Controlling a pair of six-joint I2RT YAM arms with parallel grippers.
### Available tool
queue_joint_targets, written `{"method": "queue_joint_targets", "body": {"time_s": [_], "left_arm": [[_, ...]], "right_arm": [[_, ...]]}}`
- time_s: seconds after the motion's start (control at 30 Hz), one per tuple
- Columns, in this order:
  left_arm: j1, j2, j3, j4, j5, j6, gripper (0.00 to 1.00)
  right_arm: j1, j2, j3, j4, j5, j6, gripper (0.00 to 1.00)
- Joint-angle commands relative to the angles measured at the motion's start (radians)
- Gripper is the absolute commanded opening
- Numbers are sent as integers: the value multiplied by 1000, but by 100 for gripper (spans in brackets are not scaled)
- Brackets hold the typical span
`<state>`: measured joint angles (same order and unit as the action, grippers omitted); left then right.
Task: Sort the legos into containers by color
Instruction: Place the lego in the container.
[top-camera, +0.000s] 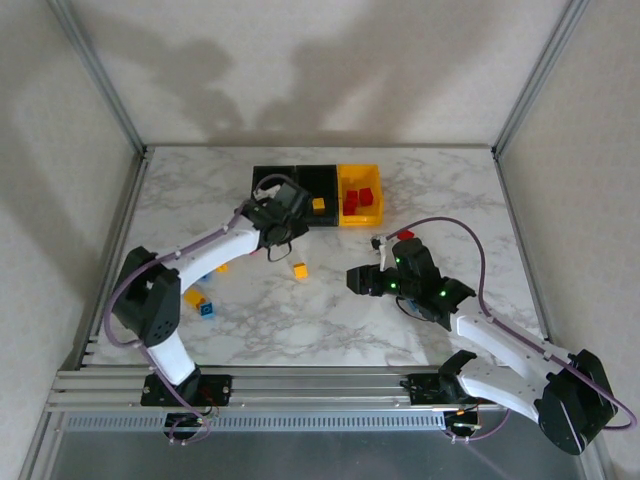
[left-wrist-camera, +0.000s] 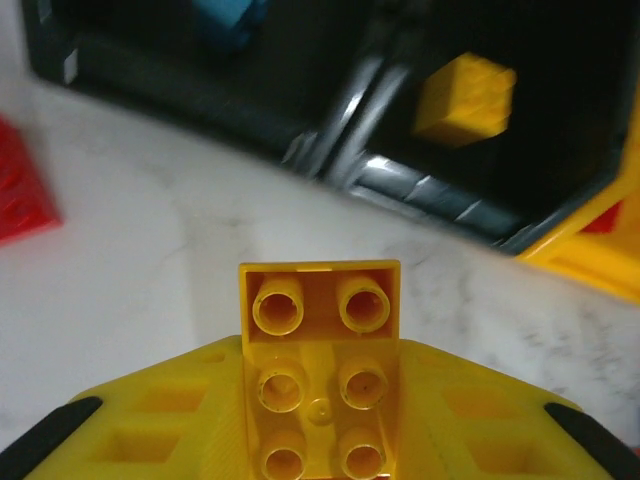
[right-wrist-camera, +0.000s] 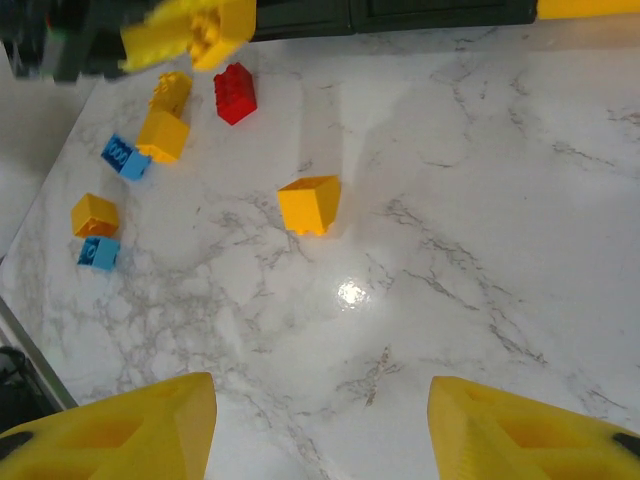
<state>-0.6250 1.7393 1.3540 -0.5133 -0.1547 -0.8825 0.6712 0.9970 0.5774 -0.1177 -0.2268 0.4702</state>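
My left gripper (left-wrist-camera: 320, 400) is shut on a yellow lego (left-wrist-camera: 320, 340), held underside up just in front of the containers. In the top view this gripper (top-camera: 288, 202) hangs by the left black bin (top-camera: 262, 173). The middle black bin (top-camera: 322, 176) holds one yellow lego (top-camera: 319, 205), and the yellow bin (top-camera: 360, 215) holds red legos (top-camera: 359, 199). A blue lego (left-wrist-camera: 230, 18) lies in the left black bin. My right gripper (right-wrist-camera: 320, 430) stands open above bare table, short of a loose yellow lego (right-wrist-camera: 310, 203).
Loose legos lie on the left half of the marble table: a red one (right-wrist-camera: 235, 92), yellow ones (right-wrist-camera: 163, 135) (right-wrist-camera: 94, 214) and blue ones (right-wrist-camera: 124, 156) (right-wrist-camera: 99, 252). Metal frame rails (top-camera: 120, 225) border the table.
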Motion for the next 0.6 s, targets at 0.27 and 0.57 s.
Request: {"method": "queue_joint_targets", "body": {"time_s": [0.27, 0.57], "left_arm": [[50, 405, 527, -159, -26, 126, 34], [80, 555, 729, -196, -19, 154, 34]], "right_arm": [[5, -50, -25, 22, 46, 49, 58], [5, -56, -39, 12, 60, 48, 58]]}}
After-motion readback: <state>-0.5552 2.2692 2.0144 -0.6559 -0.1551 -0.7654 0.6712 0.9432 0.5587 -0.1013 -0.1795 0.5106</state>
